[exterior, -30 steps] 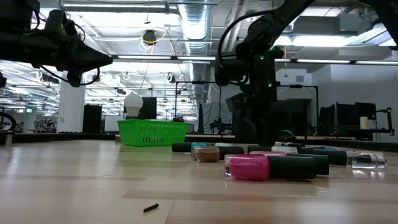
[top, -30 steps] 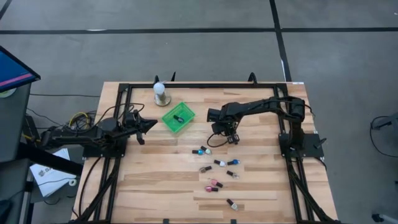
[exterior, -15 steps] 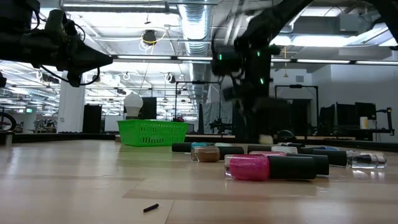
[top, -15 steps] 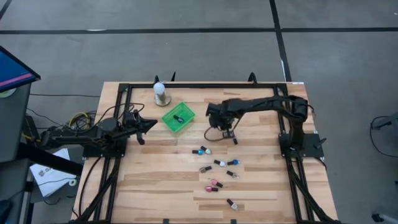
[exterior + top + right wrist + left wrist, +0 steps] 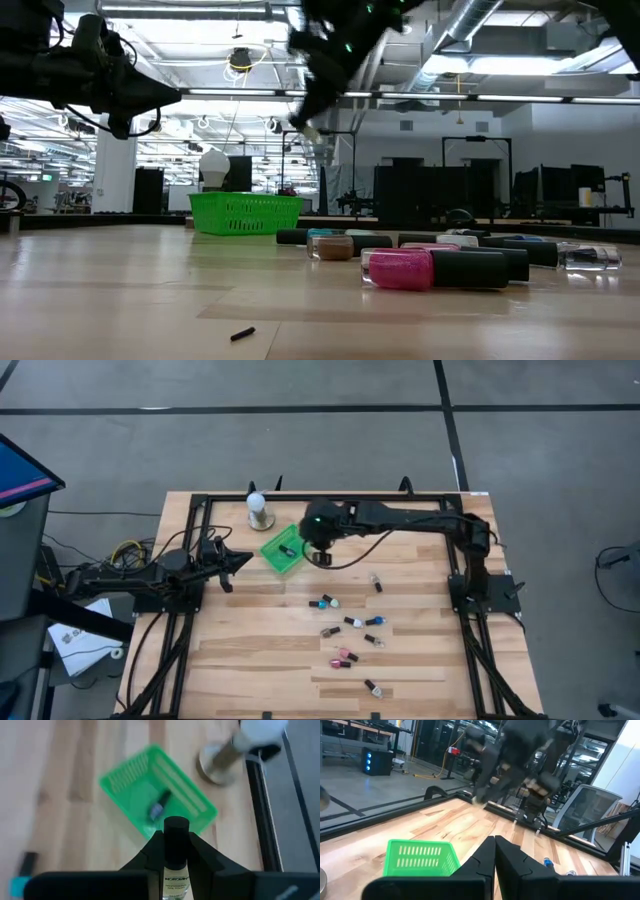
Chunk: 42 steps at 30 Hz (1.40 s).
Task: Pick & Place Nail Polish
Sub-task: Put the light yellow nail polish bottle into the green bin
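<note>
My right gripper [image 5: 320, 550] hangs high over the table beside the green mesh basket [image 5: 285, 550], slanting down and shut on a clear nail polish bottle [image 5: 175, 870] with a black cap. In the right wrist view the basket [image 5: 125, 785] lies below with one dark bottle [image 5: 157, 808] lying flat in it. Several more nail polish bottles [image 5: 345, 625] lie on their sides on the wood toward the near right. My left gripper [image 5: 240, 561] waits shut at the table's left side, pointing level at the basket. My right gripper pinches the clear bottle between its two fingers by its black cap. The bottle lies across the fingers, its glass body hanging below them. It is lifted clear, slanting down over the basket's right edge.
A white ball on a round base [image 5: 258, 510] stands just behind the basket. A black frame rail [image 5: 330, 497] runs around the tabletop. A small dark scrap [image 5: 241, 333] lies on the wood near the front. Bare wood lies between the basket and the loose bottles.
My right gripper has risen from the wood near the loose bottles and swung toward the table's left and far side, ending beside the basket. It has tipped from pointing almost straight down to slanting. The clear bottle has gone up with it, clear of the table.
</note>
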Each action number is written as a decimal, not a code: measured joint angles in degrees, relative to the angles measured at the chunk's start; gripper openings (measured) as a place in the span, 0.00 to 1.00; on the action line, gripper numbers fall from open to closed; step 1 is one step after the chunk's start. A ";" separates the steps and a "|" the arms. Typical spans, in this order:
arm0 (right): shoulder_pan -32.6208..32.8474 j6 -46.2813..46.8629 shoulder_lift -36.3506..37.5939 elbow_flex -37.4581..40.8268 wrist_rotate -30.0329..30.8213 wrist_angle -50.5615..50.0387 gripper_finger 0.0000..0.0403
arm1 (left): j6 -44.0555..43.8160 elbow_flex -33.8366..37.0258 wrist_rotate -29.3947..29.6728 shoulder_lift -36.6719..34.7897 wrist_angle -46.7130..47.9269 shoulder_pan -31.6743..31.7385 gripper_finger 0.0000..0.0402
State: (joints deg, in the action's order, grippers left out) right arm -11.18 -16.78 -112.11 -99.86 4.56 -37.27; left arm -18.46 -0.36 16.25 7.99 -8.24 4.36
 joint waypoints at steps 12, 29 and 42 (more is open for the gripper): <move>1.12 -0.10 -8.92 -11.67 -2.35 2.63 0.12 | 0.00 0.00 0.01 1.77 -0.03 0.00 0.00; 0.88 -3.12 -15.76 -11.69 -7.65 7.82 0.12 | 0.15 0.00 0.00 1.64 2.10 0.00 0.00; 0.55 -4.65 -16.59 -11.71 -7.78 11.42 0.13 | 0.17 0.00 0.74 -6.90 1.88 0.20 0.00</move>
State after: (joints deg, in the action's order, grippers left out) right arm -10.63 -21.43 -128.70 -111.57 -3.22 -25.85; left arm -18.28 -0.36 16.99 1.08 -6.36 4.56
